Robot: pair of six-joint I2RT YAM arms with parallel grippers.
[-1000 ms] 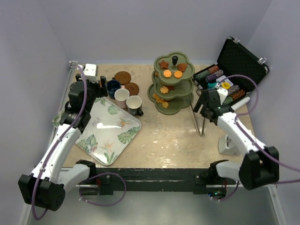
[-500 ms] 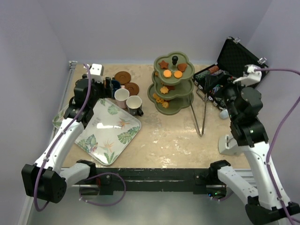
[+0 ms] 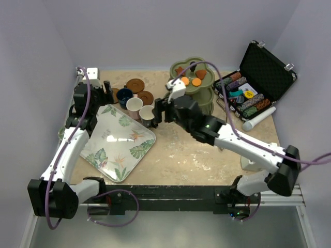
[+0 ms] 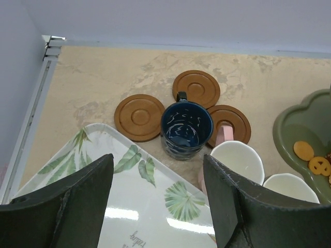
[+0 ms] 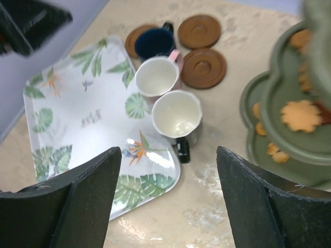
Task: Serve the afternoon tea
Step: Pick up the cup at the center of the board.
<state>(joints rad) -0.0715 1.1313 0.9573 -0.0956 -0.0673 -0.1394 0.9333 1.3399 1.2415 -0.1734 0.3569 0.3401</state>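
Right wrist view: the three-tier stand (image 5: pixel 310 165), right of the right pincer (image 5: pixel 168 151), is cropped by the frame edge with its top tier blurred, and one saucer (image 5: pixel 132 39) beyond the pincer is largely hidden behind the navy cup (image 5: pixel 155 44). Left wrist view: the cream cup (image 4: pixel 289 187), right of the left pincer (image 4: pixel 158 157), is partly hidden by the right pincer, and the tray (image 4: pixel 155 201) is partly hidden by the fingers (image 4: pixel 67 206). Top view: the right arm (image 3: pixel 232 139) covers the stand's lower tiers; markings on the chips (image 3: pixel 243 98) are too small to read.

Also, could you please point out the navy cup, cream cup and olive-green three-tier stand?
Navy cup (image 4: pixel 186 129), left wrist view, inside bottom.
Cream cup (image 5: pixel 177 114), right wrist view, inside bottom.
Olive-green three-tier stand (image 3: pixel 208 103), top external view, right-hand rim.
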